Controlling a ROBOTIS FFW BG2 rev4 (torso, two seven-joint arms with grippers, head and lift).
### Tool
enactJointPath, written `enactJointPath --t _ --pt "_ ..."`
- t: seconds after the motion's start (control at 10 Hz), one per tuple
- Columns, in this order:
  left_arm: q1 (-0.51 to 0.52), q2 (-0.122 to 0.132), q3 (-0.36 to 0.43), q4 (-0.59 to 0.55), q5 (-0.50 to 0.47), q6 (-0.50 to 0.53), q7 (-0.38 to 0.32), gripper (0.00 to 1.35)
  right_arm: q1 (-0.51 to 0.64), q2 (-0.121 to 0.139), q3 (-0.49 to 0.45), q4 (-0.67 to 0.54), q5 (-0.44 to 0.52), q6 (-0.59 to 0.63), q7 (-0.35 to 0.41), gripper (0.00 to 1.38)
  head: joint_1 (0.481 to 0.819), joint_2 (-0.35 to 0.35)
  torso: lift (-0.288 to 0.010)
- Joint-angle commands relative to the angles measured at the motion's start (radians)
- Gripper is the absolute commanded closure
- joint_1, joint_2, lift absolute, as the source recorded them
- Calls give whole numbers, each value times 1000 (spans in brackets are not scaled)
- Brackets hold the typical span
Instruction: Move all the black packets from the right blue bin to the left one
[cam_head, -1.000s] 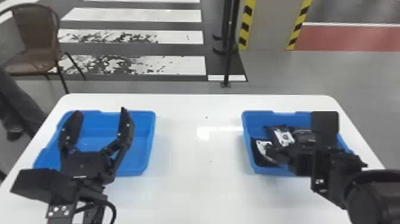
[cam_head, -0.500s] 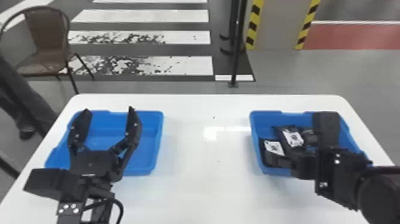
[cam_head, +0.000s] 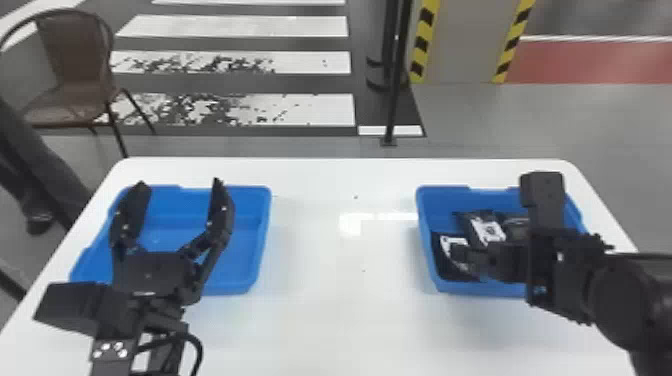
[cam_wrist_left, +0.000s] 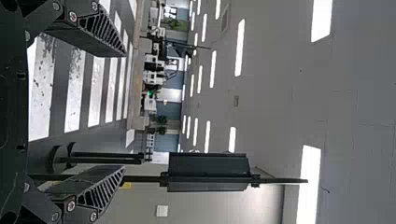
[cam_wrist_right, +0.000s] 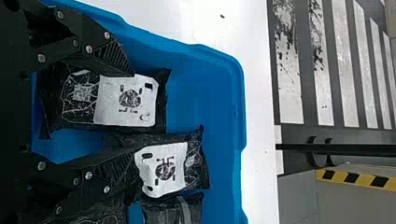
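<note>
Black packet (cam_wrist_right: 126, 100) with a white printed label lies flat, between the parted fingers of the right gripper (cam_wrist_right: 135, 114); those fingers stand well apart, one overlapping the packet's edge in view, the other with a strip of blue between it and the packet, so nothing appears gripped. The step in hand looks like lining up for a pick; the next move calls for settling lower around this packet, closing on its sides, then lifting it clear of its neighbour.

Second packet (cam_wrist_right: 163, 168), also white-labelled, lies just past the tip of the finger on that side; a darker packet (cam_wrist_right: 173, 210) sits beside it, farther out from the same finger; whether more lie underneath, I cannot tell. Right blue bin (cam_wrist_right: 233, 112) holds them all, its wall rising ahead of the right fingertips.

Left gripper (cam_head: 180, 184) hangs over the left blue bin (cam_head: 262, 225), fingers spread wide with nothing between them; plain blue floor shows around it, so the transfer seems at its beginning. White table (cam_head: 350, 280) carries both bins, below the grippers.
</note>
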Motion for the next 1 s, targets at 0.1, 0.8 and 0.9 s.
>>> enactJointPath --t 0.1,0.8,0.9 --pt "-3 -1 0 2 -3 -1 0 188 -6 1 2 10 -20 59 -20 502 695 -7 -140" --pt "-25 2 -12 20 -9 -1 -6 188 -116 -27 52 152 -98 180 -22 559 695 15 -140" --pt "-25 2 -12 22 -9 -6 -6 188 -124 -30 62 145 -92 202 -28 978 695 15 -140"
